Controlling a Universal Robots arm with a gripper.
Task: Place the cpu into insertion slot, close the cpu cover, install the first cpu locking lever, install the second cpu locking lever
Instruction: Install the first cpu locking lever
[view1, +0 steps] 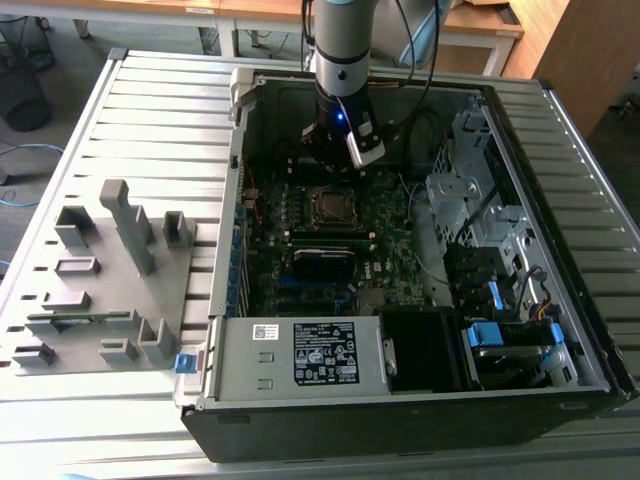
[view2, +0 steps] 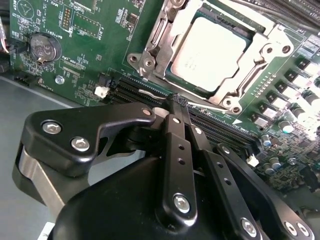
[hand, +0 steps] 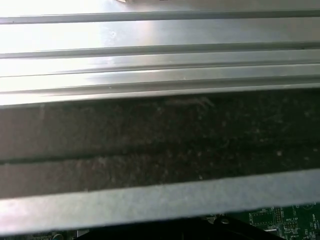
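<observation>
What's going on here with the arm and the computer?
A robot arm's gripper hangs inside the open computer case, close to the green board. The cpu already sits in its place on that board, and the silver cover lies flat over its edges. The gripper is shut, with nothing seen between its fingers.

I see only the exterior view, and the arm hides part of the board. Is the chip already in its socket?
Observer: Yes. In the second wrist view the chip is seated flat, silver top up.
Operator: And the metal frame, is it up or down?
Observer: The frame is down and lies over the chip's edges.
Operator: Does the gripper hold something?
Observer: No. The gripper is shut and holds nothing.
</observation>
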